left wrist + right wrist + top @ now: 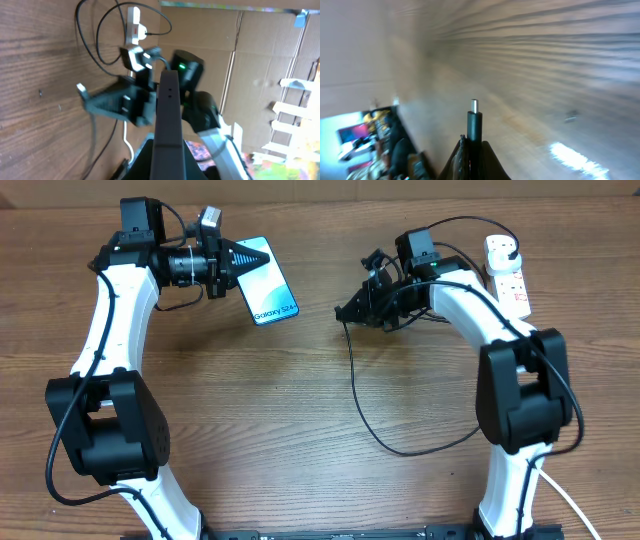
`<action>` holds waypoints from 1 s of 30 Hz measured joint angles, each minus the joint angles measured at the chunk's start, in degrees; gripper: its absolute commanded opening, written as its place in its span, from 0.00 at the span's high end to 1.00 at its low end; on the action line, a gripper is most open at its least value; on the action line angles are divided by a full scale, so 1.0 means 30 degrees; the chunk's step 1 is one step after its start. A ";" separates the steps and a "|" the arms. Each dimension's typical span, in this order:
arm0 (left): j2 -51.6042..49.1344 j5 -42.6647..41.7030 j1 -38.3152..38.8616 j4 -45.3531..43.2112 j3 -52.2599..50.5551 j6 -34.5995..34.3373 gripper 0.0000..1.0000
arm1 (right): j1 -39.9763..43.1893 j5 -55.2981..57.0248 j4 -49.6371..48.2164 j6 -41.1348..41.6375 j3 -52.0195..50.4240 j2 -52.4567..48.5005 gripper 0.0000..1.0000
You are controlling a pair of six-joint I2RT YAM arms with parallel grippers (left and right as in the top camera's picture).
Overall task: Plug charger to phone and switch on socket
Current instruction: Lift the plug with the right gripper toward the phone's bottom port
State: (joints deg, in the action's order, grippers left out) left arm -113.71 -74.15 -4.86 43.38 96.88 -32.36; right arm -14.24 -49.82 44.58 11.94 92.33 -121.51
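Note:
My left gripper [238, 258] is shut on the phone [267, 282], blue-cyan screen with "Galaxy S24" text, held at the back left. In the left wrist view the phone's dark edge [167, 117] stands between the jaws [167, 160], pointing at the right arm. My right gripper [350, 310] is shut on the charger's connector tip [474, 122], silver end forward, between the jaws [474, 152]. The black cable [375, 425] hangs and loops across the table. The white socket [508, 270] lies at the back right with the black plug [511, 246] in it; it also shows in the left wrist view [134, 25].
The socket's thick white cord [575, 505] runs off the front right. Cardboard walls [250, 45] stand behind the table. The right arm's body [150, 97] faces the phone a short way off.

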 measured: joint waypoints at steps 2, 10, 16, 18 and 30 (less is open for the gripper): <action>0.0000 0.0000 -0.0022 -0.0270 0.0000 0.0226 0.96 | 0.0000 -0.0634 0.0437 -0.0022 0.0000 0.0758 0.96; 0.0000 -0.0466 -0.0459 -0.0678 0.0000 0.0444 0.96 | 0.0007 -0.1370 0.2980 -0.0911 0.0000 0.4211 0.96; 0.0000 -0.1333 -0.0721 -0.1326 0.0000 0.0488 0.96 | 0.0066 -0.1945 0.4641 -0.1443 0.0000 0.6288 0.96; 0.0000 -0.1464 -0.0714 -0.1333 0.0000 0.0474 0.96 | 0.0095 -0.2514 0.5085 -0.1836 0.0000 0.6455 0.96; 0.0000 -0.1559 -0.0714 -0.1464 0.0000 -0.0197 0.96 | -0.0605 -0.4612 0.1486 -0.1603 -0.2973 0.6448 0.96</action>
State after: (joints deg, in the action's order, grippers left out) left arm -113.71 -78.83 -7.01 38.98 96.88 -32.95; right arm -16.05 -63.66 49.04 7.14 83.42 -102.17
